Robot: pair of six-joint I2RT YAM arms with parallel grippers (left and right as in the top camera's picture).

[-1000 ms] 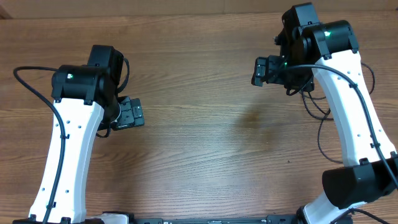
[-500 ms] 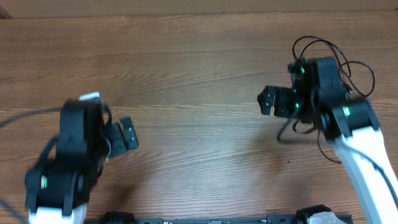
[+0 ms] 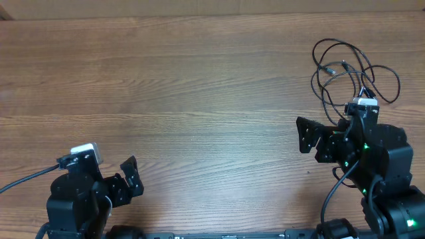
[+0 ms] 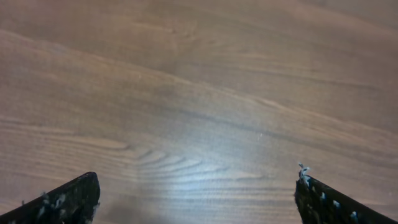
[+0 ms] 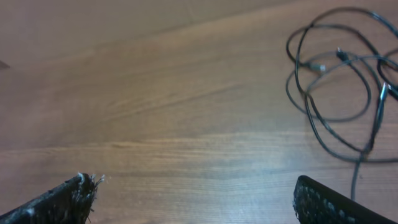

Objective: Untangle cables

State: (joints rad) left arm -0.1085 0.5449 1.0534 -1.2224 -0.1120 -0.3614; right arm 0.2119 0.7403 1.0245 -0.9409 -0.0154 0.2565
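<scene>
Our left claw (image 3: 130,176), at seven o'clock, and right claw (image 3: 312,138), at four o'clock, gape wide, holding nothing. The cables (image 3: 355,70) lie in loose tangled loops on the surface (image 3: 199,86) at two o'clock, near the right claw.

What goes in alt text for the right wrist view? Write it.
Loose black cables lie in overlapping loops on the wooden table, upper right. The right gripper is open, its fingertips at the bottom corners, touching nothing.

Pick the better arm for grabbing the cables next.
Right. The cables lie tangled just beyond the open right gripper and show in its wrist view; the left gripper sits far across the table.
</scene>
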